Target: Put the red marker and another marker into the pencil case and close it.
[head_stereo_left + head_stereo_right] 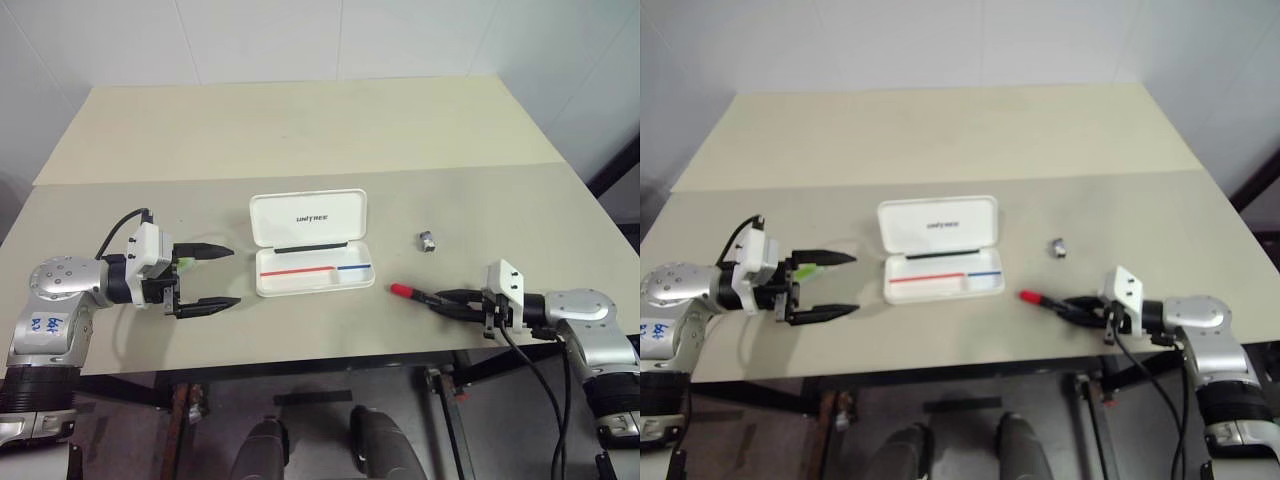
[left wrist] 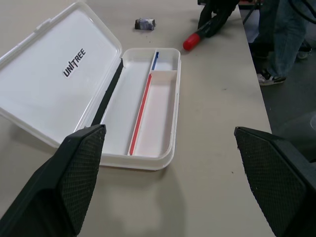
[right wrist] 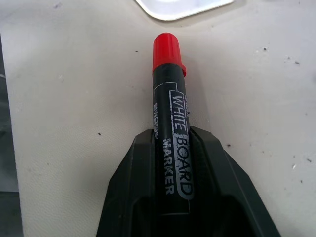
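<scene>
Open white pencil case (image 1: 312, 245), red marker (image 3: 170, 113) gripper-held, green marker (image 1: 186, 262) left

One red marker (image 3: 170, 143), one green marker (image 1: 186, 262), one pencil case (image 1: 312, 255), one small eraser-like block (image 1: 427, 240)

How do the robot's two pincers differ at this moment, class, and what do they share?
The left pincer stands wide open and holds nothing; the right pincer is shut on the red marker. The left one sits left of the open pencil case, the right one to the case's right. Both have black fingers and point inward toward the case.
</scene>
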